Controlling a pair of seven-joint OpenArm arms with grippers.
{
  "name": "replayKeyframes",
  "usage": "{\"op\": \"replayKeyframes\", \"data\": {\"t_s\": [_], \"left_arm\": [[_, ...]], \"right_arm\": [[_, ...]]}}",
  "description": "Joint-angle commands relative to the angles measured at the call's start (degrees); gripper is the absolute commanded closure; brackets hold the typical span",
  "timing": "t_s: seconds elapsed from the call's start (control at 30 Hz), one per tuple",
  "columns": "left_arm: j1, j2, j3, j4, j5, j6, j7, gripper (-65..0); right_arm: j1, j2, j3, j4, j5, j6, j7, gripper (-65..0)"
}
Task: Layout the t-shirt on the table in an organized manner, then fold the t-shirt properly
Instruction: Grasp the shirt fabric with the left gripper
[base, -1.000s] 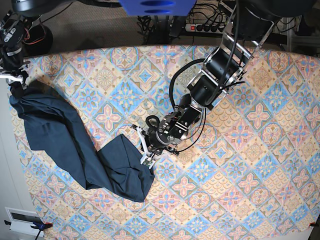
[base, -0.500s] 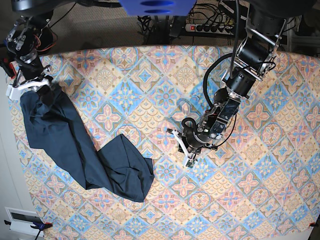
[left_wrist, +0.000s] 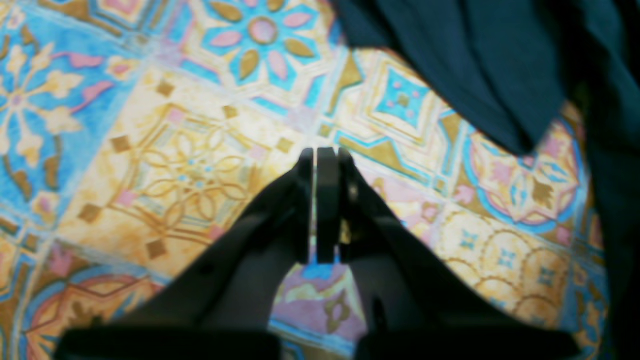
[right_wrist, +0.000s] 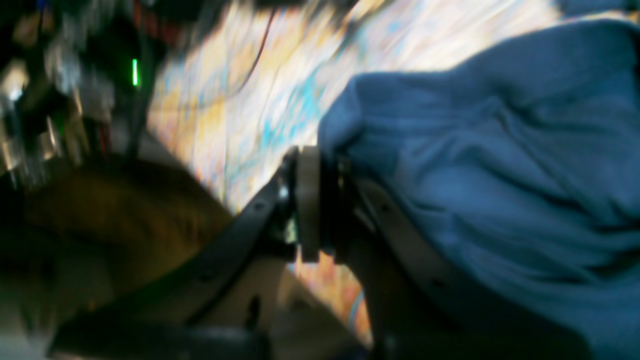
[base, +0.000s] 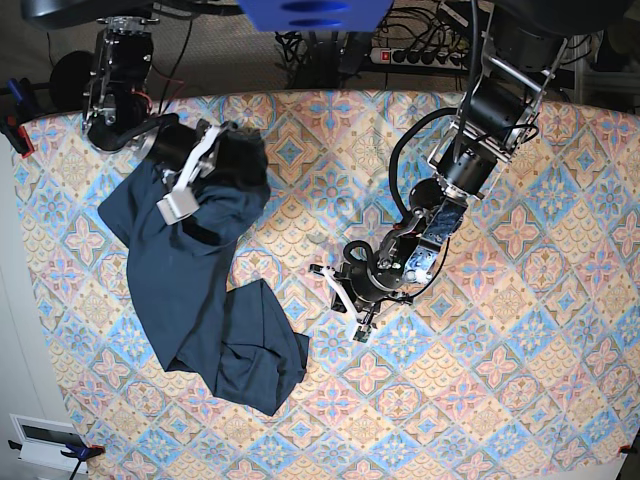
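Right gripper (base: 190, 185) clamped shut on the t-shirt (base: 200, 300), lifting a bunch of it above the table (base: 520, 330). Left gripper (base: 345, 300) pressed closed and empty, low over bare cloth just beside the shirt's hem. Dark navy, crumpled, trailing in a twisted band toward the table's near-left part. Open patterned surface across the table's whole right side.

The tabletop (base: 520, 330), covered in pastel diamond-tile cloth, carries a crumpled navy t-shirt (base: 215, 330) at its left.
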Motion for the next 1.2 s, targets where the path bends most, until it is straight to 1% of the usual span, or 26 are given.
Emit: {"op": "replayKeyframes", "data": {"t_s": [0.0,0.07,0.13,0.23,0.3,0.37,0.4,0.43,0.53,0.6,0.67,0.73,0.8,0.87,1.03,1.07,1.17], "left_arm": [[-1.8,0.4,-0.2,0.9,0.0,-0.2,-1.1,0.0],[-1.8,0.7,-0.2,0.9,0.0,-0.2,-1.3,0.0],[-1.8,2.2,-0.2,0.9,0.0,-0.2,-1.4,0.0],[-2.1,4.2,-0.3,0.8,0.0,-0.2,-1.5,0.0],[-2.3,6.1,-0.4,0.8,0.0,-0.2,-1.6,0.0],[-3.0,8.3,-0.4,0.8,0.1,-0.2,-1.6,0.0],[-3.5,9.7,-0.2,0.8,0.1,-0.2,-1.6,-1.5],[-3.7,10.9,-0.1,0.7,0.2,-0.2,-1.4,-4.2],[-3.8,15.0,0.3,0.4,0.3,-0.2,-1.1,-17.3],[-3.9,17.1,3.0,-0.2,0.3,-0.2,-1.1,-27.4],[-4.2,18.3,6.5,-2.2,0.3,-0.2,-1.1,-35.1],[-4.3,18.3,10.1,-4.3,0.3,-0.2,-1.1,-39.9],[-4.3,18.3,13.1,-5.5,0.2,-0.2,-1.4,-40.5],[-3.9,18.3,14.2,-5.6,0.1,-0.2,-1.4,-40.5],[-2.8,18.3,13.6,-5.4,-0.3,-0.2,-1.5,-40.5],[-2.7,18.1,12.8,-5.3,-0.4,-0.2,-1.5,-40.5],[-2.1,17.8,7.2,-5.3,-0.7,-0.2,-1.5,-40.5]], "right_arm": [[0.6,0.5,-1.0,1.1,2.0,2.9,0.3,-0.7],[0.6,0.5,-1.6,1.1,4.1,8.1,-1.1,-0.7],[0.6,0.5,1.3,1.1,6.2,8.3,-1.3,-0.7],[0.4,0.5,9.9,1.0,10.0,8.3,-1.2,-0.8],[0.4,0.5,15.4,0.8,11.4,8.3,-1.1,-0.8],[0.4,0.5,19.2,0.7,11.7,8.3,-1.1,-0.8],[0.4,0.6,20.8,0.6,11.7,8.3,-1.1,-0.8],[0.4,0.6,21.6,0.6,11.6,8.3,-1.2,-0.8],[0.4,1.2,22.5,0.6,11.5,8.3,-1.2,-0.8],[0.4,1.2,22.6,0.6,11.4,8.3,-1.2,-0.8],[0.4,1.2,22.7,0.6,11.4,8.3,-1.1,-0.8],[0.6,1.2,23.1,0.6,11.4,8.3,-1.1,-0.8],[0.7,1.2,24.7,0.5,11.4,8.3,-1.1,-0.8],[0.7,1.2,27.4,0.5,11.4,8.3,-1.1,-0.8],[0.7,1.2,35.8,0.4,11.3,8.3,-1.1,-0.8],[0.7,1.2,37.3,0.4,11.3,8.3,-1.1,-0.8],[0.7,1.2,41.1,0.1,11.3,8.3,-1.1,-0.8]]}}
